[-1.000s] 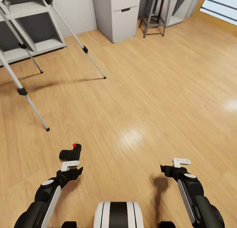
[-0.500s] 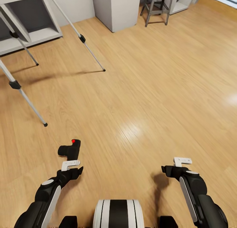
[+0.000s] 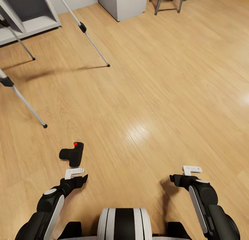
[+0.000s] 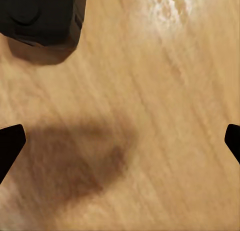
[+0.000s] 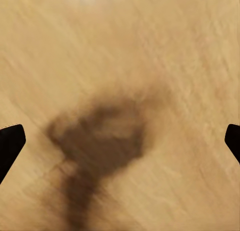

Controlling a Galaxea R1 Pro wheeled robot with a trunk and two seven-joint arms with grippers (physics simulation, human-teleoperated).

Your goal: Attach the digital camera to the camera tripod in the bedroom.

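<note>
Left tool [image 3: 76, 174] spread | chunky black digital camera [image 3: 72, 153] | glossy plank floor [image 3: 155, 94]

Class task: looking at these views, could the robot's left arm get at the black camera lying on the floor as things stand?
Probably yes. The camera lies on bare floor just ahead of the left gripper, whose fingers are spread wide. Nothing stands between them, and the tripod legs are well off to the side.

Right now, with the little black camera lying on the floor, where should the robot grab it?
Probably around the camera's chunky middle body, coming straight down from above with the left hand, which hangs open just short of it. The camera lies flat on the wood floor, so its sides are free to pinch, while the stub sticking out to one side looks too small to hold.
</note>
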